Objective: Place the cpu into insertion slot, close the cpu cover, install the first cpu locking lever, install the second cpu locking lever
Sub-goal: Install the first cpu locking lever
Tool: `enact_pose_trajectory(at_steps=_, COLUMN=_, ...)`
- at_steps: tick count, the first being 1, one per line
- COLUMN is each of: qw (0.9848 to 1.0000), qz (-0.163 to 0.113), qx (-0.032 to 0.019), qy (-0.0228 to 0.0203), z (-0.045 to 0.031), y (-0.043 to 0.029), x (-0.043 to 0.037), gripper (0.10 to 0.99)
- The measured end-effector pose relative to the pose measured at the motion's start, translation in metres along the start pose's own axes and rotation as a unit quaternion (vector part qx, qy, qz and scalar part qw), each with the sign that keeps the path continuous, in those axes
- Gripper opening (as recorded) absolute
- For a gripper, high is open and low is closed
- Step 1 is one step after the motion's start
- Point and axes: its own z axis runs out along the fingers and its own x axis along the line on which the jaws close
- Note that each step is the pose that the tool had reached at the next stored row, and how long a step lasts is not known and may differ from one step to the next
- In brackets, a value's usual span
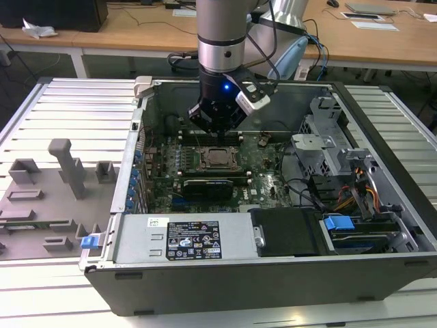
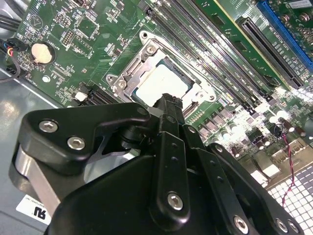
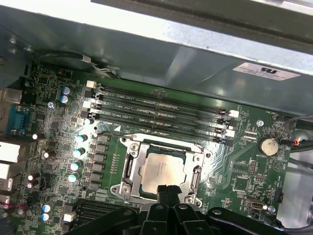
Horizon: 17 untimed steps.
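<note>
While cpu (image 3: 164, 169) lies framed by cpu cover (image 3: 130, 165), end effector (image 3: 168, 188) hovers at its edge; pinched together.

Exterior cam sits high off the tower case (image 1: 205, 273), angled down, far enough to frame the case and arm (image 1: 220, 34). Both wrist cams ride close above the motherboard (image 3: 58, 132), looking past the gripper (image 3: 166, 190) from opposite sides. All three share the insertion slot (image 1: 207, 158) (image 2: 128, 78) (image 3: 126, 169).

Probably a lab: desks (image 1: 102, 31), open computer case (image 1: 273, 273)
</note>
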Motion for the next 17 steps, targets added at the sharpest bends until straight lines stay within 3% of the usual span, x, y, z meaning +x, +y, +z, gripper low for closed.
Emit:
enact_pose_trajectory(at_steps=5, qw=1.0, qz=0.0, qx=0.0001, qy=0.0001, z=-0.0002, y=0.0001, x=0.0008, gripper=0.106)
enact_pose_trajectory(at_steps=17, qw=1.0, qz=0.0, qx=0.0, qy=-0.0001, z=-0.0012, y=0.0032, x=0.0171, gripper=0.106)
